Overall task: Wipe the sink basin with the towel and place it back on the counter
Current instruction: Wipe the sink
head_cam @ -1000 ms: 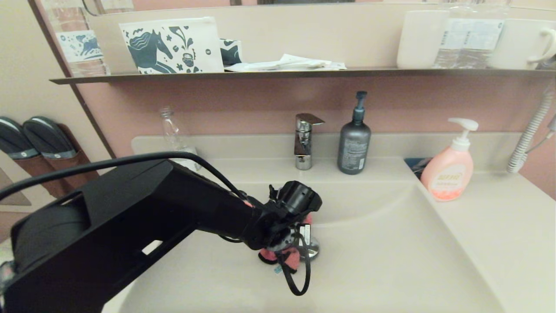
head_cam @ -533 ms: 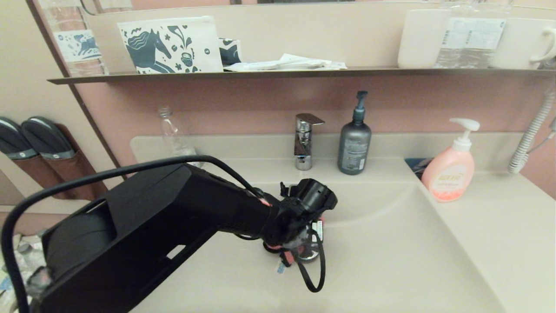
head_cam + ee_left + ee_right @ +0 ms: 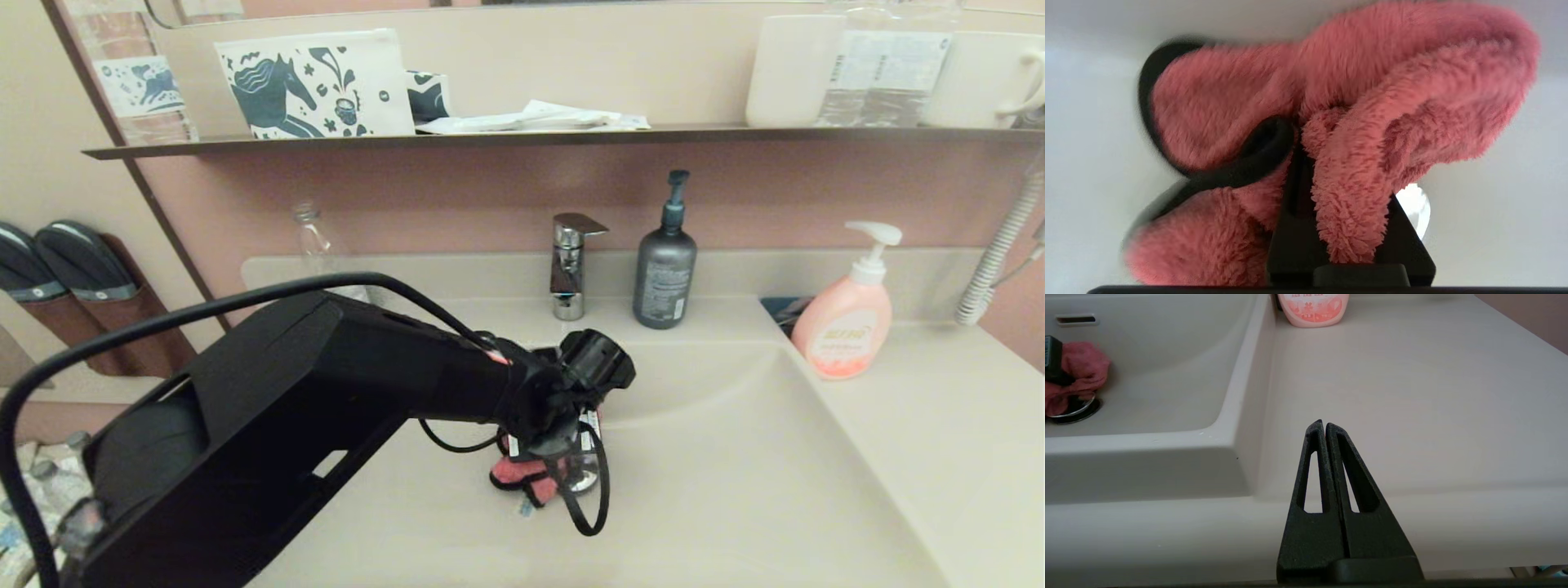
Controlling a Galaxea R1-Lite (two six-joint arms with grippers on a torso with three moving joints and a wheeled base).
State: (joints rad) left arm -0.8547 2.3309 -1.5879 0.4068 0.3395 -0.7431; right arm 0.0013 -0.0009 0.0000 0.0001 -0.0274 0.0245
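Towel (image 3: pixel 1355 106) bunched tight in the left gripper (image 3: pixel 1306 163) drags beside the drain plug (image 3: pixel 1073 410) (right gripper (image 3: pixel 1325 428) clenched, parked over counter (image 3: pixel 1412 396)) and may snag there.

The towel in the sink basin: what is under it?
The towel, clamped in the left gripper, partly covers the chrome drain plug on the sink basin floor. The plug's middle is hidden.
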